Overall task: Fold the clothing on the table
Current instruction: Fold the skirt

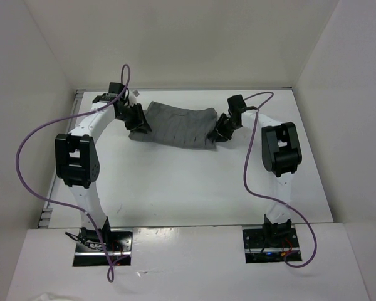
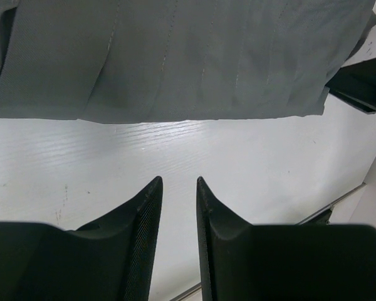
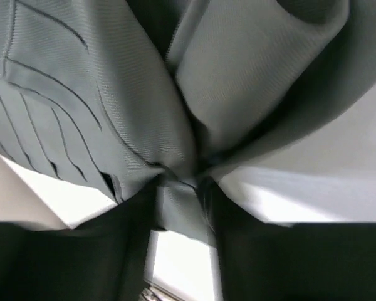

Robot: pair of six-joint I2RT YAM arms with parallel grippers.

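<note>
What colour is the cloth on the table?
The clothing is plain grey with thin pleat lines; the left wrist view shows it best.

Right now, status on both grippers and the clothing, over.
Left gripper open, empty, short of the clothing. Right gripper pinched on its bunched end. Clothing wrinkled, lying on the table. Nothing seen in the way.

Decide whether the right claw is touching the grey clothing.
Touching. The right wrist view shows the clothing bunched and pinched inside the right claw.

Top view looks down from behind the arms; both wrist views, close-up, share the clothing (image 1: 178, 125).
</note>
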